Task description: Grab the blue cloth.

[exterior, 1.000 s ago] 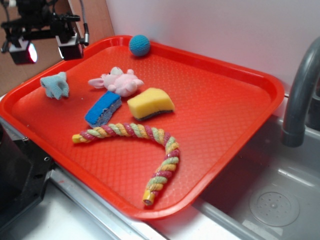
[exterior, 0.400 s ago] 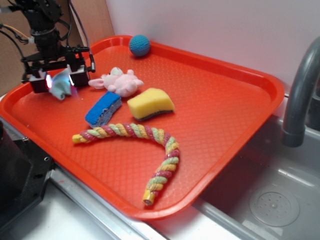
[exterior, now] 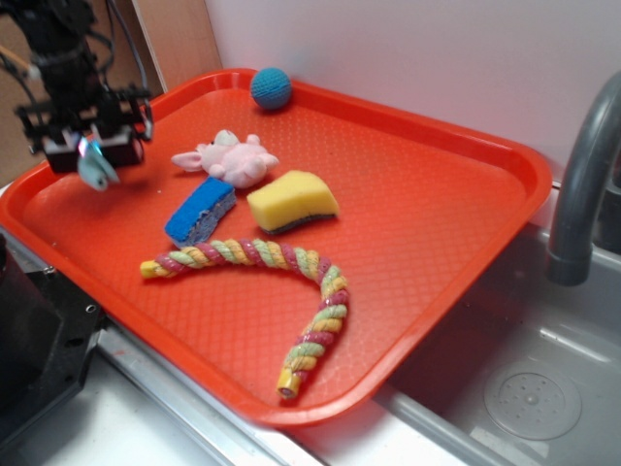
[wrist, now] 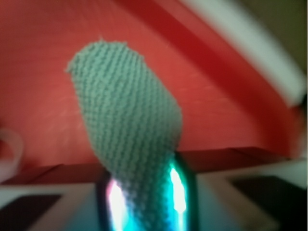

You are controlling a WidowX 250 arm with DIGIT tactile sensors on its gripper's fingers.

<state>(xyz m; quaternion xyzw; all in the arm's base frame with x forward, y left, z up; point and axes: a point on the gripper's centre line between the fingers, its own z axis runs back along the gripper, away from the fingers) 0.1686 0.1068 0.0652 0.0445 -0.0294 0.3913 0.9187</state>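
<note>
Step in hand: grasp made, lift underway, as I read it. Claw (exterior: 94,160) sits over the far-left corner of the red tray (exterior: 437,233), jaws pinched tight on the blue cloth (exterior: 96,171). In ext. view only a small pale blue-green tuft shows below the claw body; looks clear of the tray floor, w/ a shadow under it, though I can't be sure it's fully off.

Wrist view confirms the hold: knitted cloth (wrist: 127,125) rises from betw. the two lit fingers (wrist: 179,190), most of it flopping free ahead of the claw. Grip is on one end only, so it hangs as a lump.

Other items untouched, well apart from the claw:
- pink plush toy (exterior: 228,157), nearest, to the claw's side
- blue sponge (exterior: 201,211) and yellow sponge (exterior: 292,202), mid-tray
- teal crocheted ball (exterior: 271,87) at the back rim
- multicolour rope toy (exterior: 281,291), front

Next move, my judgement: keep jaws closed, raise straight up until the cloth's free end hangs clear. No sideways swing near the tray rim. Soft knit held by one end could slip if I jerk, so go slow. No re-grasp needed unless it sags out.
</note>
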